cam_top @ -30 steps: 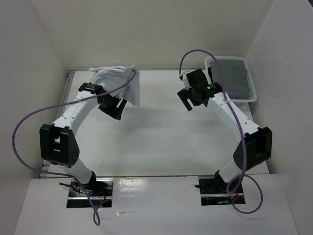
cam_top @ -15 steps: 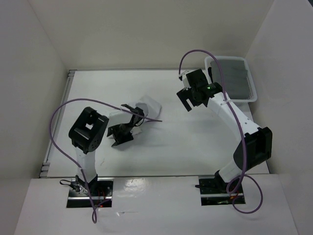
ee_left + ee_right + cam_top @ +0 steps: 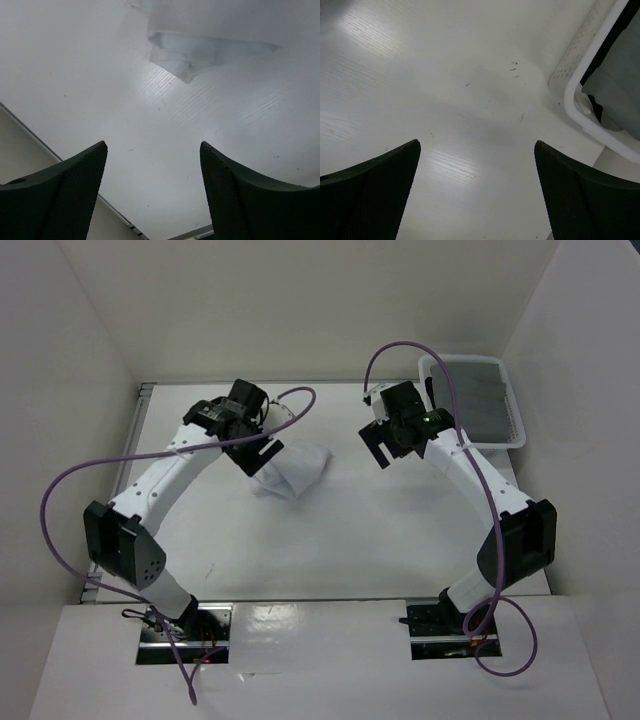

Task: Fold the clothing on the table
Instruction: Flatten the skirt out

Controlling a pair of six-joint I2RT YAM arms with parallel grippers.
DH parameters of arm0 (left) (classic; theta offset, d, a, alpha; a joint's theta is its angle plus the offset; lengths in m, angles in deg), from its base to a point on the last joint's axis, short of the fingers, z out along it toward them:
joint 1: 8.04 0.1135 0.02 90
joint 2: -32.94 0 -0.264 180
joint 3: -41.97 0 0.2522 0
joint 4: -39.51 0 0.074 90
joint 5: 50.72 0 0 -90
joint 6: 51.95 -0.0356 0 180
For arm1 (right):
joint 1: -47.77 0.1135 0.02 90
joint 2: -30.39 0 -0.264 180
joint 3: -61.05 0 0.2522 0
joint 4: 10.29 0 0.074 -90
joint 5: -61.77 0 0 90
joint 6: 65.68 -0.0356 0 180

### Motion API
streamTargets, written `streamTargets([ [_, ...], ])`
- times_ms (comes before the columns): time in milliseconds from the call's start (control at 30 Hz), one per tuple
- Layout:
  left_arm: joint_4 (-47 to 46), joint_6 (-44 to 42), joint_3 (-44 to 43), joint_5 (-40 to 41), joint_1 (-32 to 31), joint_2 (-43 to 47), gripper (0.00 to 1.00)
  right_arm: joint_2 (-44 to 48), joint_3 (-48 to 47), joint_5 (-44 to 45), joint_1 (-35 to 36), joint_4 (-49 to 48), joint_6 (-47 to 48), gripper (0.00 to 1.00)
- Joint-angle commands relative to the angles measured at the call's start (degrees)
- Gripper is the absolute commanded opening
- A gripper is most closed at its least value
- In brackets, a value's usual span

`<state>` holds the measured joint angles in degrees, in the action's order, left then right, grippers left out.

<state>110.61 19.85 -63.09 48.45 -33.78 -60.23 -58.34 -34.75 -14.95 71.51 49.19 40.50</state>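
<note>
The left gripper has its fingers well apart with nothing between them; only bare table shows in the gap. Ahead of it, at the top of the wrist view, lies the clothing, a loosely bunched white heap with one folded corner pointing toward the fingers. In the overhead view it sits left of centre, just beside the gripper. The right gripper is spread just as wide and is also empty. It hovers right of centre, near the basket holding the dark grey cloth in the upper right. The left gripper has just let go of the clothing and is rising away from it; the right gripper comes to it next.
</note>
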Motion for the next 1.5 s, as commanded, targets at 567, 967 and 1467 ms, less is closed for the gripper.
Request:
streamTargets([
  [567,-7.77,14.42,11.85,-10.84,29.42,13.44,0.84,-24.12,-25.27,-2.83,21.07,2.01,-1.86,0.99],
  [967,-9.35,18.46,15.63,-12.68,42.51,20.65,0.88,-33.69,-38.43,0.0,25.21,-3.09,-1.33,0.99],
  [1467,-13.75,20.74,20.46,-10.66,49.82,32.69,0.97,-48.9,-57.35,-0.62,28.2,2.36,-0.1,0.99],
])
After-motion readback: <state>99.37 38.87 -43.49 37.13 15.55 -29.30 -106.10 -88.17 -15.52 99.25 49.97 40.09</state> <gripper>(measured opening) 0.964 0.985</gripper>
